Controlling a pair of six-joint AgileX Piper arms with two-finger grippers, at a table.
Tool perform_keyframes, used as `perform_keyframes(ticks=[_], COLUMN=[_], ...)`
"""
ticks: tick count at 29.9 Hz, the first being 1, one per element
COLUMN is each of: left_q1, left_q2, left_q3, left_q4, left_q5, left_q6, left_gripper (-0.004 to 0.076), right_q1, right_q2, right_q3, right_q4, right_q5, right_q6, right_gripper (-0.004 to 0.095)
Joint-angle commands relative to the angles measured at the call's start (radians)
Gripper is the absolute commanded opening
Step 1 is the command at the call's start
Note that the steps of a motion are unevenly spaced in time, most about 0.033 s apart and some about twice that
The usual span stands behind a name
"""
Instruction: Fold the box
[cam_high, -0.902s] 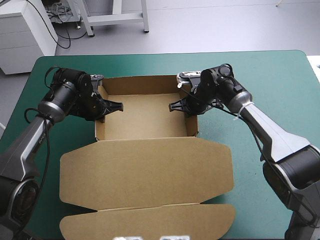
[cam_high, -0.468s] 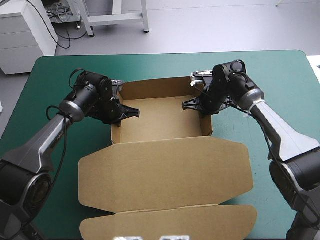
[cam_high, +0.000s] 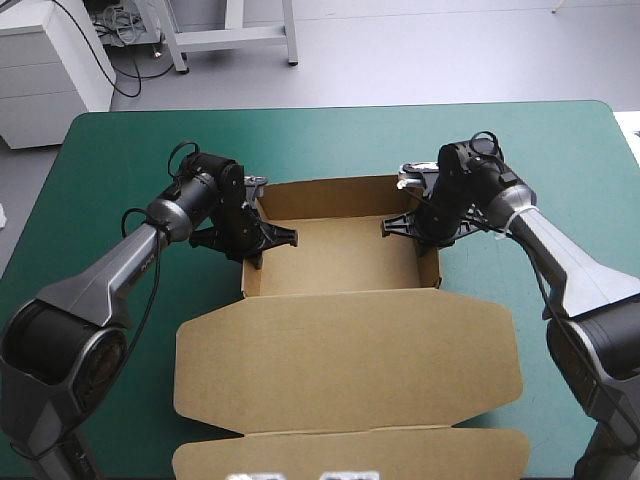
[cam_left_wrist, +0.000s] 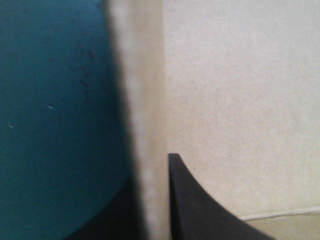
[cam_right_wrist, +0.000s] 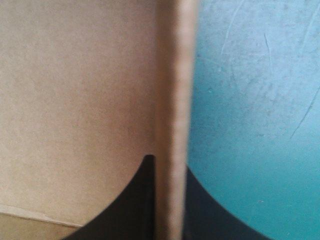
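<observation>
- High view: one brown box, two grippers, one table
- The box sits at the table's middle as an open tray with four walls raised; its lid lies flat toward the near edge, and a narrow front flap lies beyond the lid
- The left gripper is clamped over the tray's left wall, and the right gripper is clamped over the right wall, across from it
- The teal-green cover is bare around the box, with grey floor past the far edge
- Wide open strips run left and right of the tray and beyond its far wall; the front flap reaches nearly to the table's near edge
- Left wrist view: two black fingers are pressed almost together, with the board wall standing upright between them; one finger is inside the tray and the other is in shadow outside
- The tray's pale inside lies on one side of the wall and bare cover on the other
- Right wrist view: two fingers pinch the other wall, one on each face, all but shut on the sheet
- Board fills the inner side, and scuffed cover lies open on the outer side
</observation>
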Motion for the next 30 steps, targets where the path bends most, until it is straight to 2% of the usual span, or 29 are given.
perform_keyframes(ticks=[1, 7, 12, 22, 26, 28, 30], left_q1=[-0.006, -0.006, -0.006, -0.006, -0.006, -0.006, -0.006], left_q2=[-0.03, -0.007, -0.004, -0.004, -0.004, -0.004, -0.004], left_q3=[-0.027, -0.027, -0.027, -0.027, -0.027, -0.027, -0.027], left_q4=[0.009, 0.012, 0.019, 0.004, 0.001, -0.012, -0.027], left_q5=[0.049, 0.032, 0.03, 0.0, -0.024, -0.029, -0.032], left_q6=[0.039, 0.068, 0.096, 0.118, 0.123, 0.142, 0.169], left_gripper=[-0.001, -0.001, -0.001, -0.001, -0.0008, -0.0006, 0.0015], right_q1=[-0.021, -0.021, -0.021, -0.021, -0.021, -0.021, -0.019], right_q2=[-0.068, -0.066, -0.048, 0.013, 0.013, 0.013, 0.013], right_q3=[-0.02, -0.018, -0.018, -0.018, -0.018, -0.018, -0.018], right_q4=[0.031, 0.026, -0.031, -0.014, -0.061, -0.094, -0.118], right_q5=[-0.009, -0.009, -0.009, -0.009, -0.019, -0.009, -0.009], right_q6=[-0.052, -0.037, -0.025, -0.018, -0.027, -0.027, -0.025], right_gripper=[-0.0019, -0.0019, -0.0017, -0.0017, -0.0014, 0.0013, 0.009])
